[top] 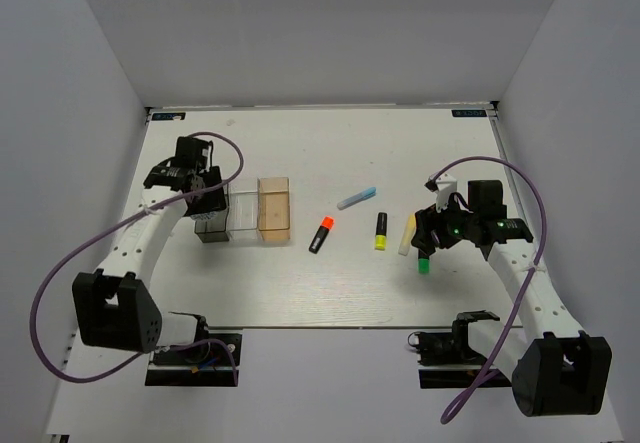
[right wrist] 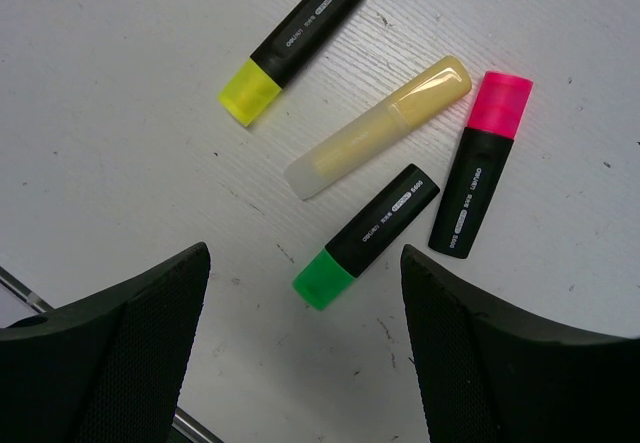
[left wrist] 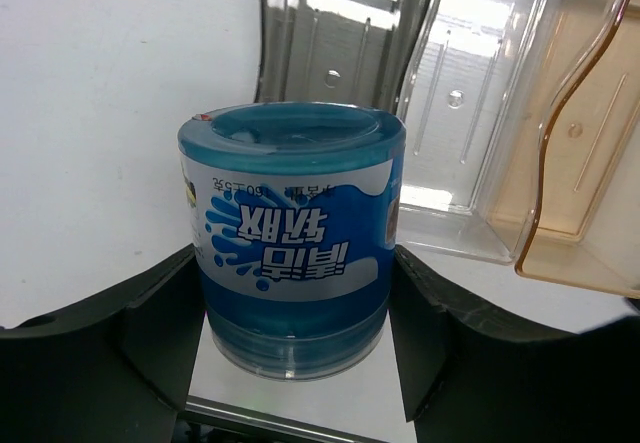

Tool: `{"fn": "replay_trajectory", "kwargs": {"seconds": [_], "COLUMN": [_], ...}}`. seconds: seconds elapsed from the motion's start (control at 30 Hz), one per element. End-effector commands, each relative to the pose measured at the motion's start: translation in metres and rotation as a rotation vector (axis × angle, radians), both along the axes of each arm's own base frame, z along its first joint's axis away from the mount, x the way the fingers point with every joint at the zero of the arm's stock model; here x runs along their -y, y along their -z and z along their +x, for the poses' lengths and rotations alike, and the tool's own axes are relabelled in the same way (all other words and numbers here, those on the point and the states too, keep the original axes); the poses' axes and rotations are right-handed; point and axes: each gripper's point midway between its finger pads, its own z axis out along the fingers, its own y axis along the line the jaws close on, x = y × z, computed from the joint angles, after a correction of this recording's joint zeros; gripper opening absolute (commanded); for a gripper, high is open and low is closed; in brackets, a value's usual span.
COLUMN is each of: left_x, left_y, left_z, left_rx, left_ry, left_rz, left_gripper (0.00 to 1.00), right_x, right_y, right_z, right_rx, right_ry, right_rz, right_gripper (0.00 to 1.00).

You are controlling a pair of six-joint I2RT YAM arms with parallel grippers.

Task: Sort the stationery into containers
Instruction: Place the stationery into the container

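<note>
While the left pincer (left wrist: 295, 293) stands wide with both pads pressed to the sides of a blue round jar (left wrist: 290, 213), nothing has gone into a bin as far as either view shows. Jar tipped over in the grip, label upside down to the wrist camera. Grey bin (left wrist: 330, 33) lies at 12 o'clock beyond the jar, clear bin (left wrist: 470, 93) at 1 o'clock, amber bin (left wrist: 590, 163) at 2 o'clock; the floors visible in all three are bare, though the jar hides part of the grey one. Judged step: jar about to be set into the grey bin. Right pincer (right wrist: 305, 263) gapes wide, holds nothing, and hovers over a cluster on the desk (top: 300, 153): green-capped marker (right wrist: 368, 235) lying between the jaws below, cream stick (right wrist: 380, 125) at 12 o'clock of it, pink-capped marker (right wrist: 482, 163) at 2 o'clock, yellow-capped marker (right wrist: 293, 43) at 11 o'clock. From above, an orange-capped marker (top: 321, 234) lies at 4 o'clock of the amber bin, a pale blue stick (top: 356, 198) between 1 and 2 o'clock of that marker. Tally: none sorted, one in hand, six loose on the desk. Task looks to be at its very start.
</note>
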Motion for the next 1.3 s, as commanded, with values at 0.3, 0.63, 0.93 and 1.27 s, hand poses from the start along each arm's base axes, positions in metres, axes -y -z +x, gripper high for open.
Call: {"fn": "replay_trajectory", "kwargs": {"seconds": [0.3, 0.63, 0.93, 1.27], "left_x": [-0.002, -0.006, -0.004, 0.016], "left_y": [0.026, 0.048, 0.044, 0.007], "left_z": [0.045, 0.044, 0.042, 0.044], "left_rx": [-0.052, -0.113, -0.104, -0.005], "left_ry": [0.023, 0.017, 0.029, 0.087], "left_rz": [-0.018, 0.004, 0.001, -0.02], "left_gripper": [0.0, 0.49, 0.88, 0.15], "right_x": [-0.003, -0.003, -0.003, -0.004], "right_y": [-0.016, -0.015, -0.015, -0.015], "right_z": [0.006, 0.008, 0.007, 0.006], "right_rx": [0.043, 0.047, 0.047, 0.047], "right_ry": [-0.022, -0.026, -0.027, -0.032], "right_rz": [0.012, 0.006, 0.008, 0.007], "right_gripper": [0.79, 0.79, 0.79, 0.68]}}
